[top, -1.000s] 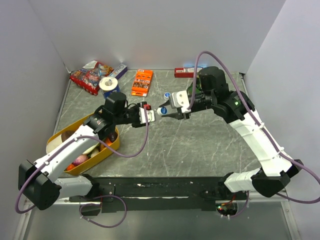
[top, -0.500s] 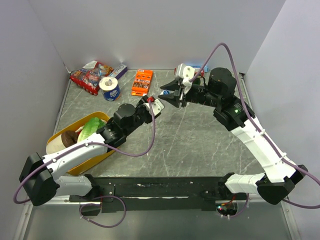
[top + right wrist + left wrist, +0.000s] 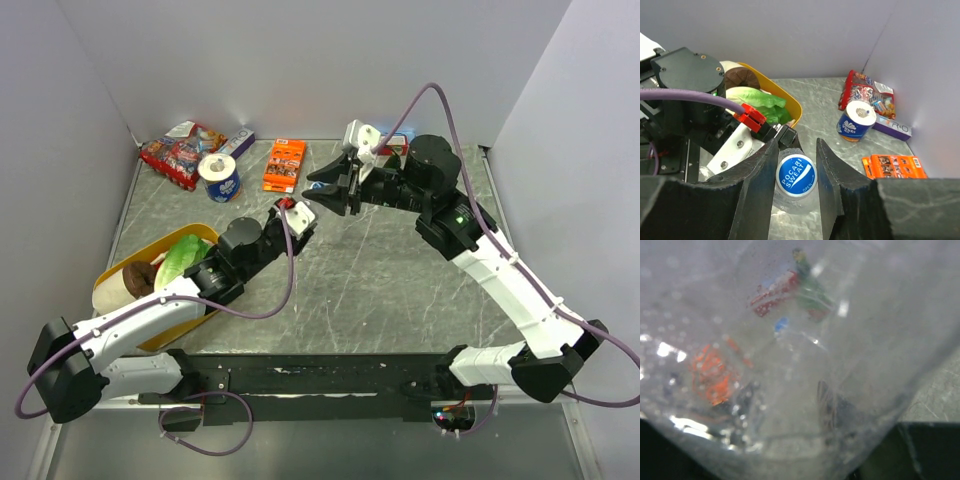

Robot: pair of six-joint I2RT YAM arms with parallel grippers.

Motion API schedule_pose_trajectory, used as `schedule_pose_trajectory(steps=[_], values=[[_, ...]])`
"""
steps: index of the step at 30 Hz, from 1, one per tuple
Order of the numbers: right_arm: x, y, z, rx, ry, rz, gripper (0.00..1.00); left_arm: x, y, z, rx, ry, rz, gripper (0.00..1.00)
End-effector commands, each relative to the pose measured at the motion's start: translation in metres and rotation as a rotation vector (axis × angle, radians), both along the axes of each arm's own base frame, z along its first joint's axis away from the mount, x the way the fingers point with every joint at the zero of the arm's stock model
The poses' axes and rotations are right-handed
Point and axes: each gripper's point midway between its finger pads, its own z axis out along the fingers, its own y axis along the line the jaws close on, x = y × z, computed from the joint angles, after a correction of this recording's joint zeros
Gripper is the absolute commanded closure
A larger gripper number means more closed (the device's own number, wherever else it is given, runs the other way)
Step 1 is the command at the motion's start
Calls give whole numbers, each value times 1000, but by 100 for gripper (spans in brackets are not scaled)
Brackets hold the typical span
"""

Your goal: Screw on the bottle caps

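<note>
One cap [image 3: 796, 174] — on its bottle [image 3: 789, 202] — lies between right claw's [image 3: 796, 145] fingers [image 3: 757, 185].

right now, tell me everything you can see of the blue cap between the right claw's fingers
The blue cap is a small round screw cap, glossy plastic by its look, with POCARI SWEAT and OPEN printed in white on top. Its top squarely faces the right wrist camera. It sits on the mouth of a clear bottle that the left claw appears to hold. The right claw straddles it, with fingers close on both sides; whether they press it cannot be told.
</note>
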Motion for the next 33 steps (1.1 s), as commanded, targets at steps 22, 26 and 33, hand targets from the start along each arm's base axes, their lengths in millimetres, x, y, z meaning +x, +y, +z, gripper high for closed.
schedule_pose_trajectory(steps=[22,26,33], values=[[47,-38,-21,-61,114,-169,100,-26,-4,1,-107,169,-109,4],[59,-65,-34,-98,91,-251,100,-32,17,-24,-15,190,-109,4],[80,-103,-78,-133,69,-373,100,-22,48,-31,-14,202,4,4]])
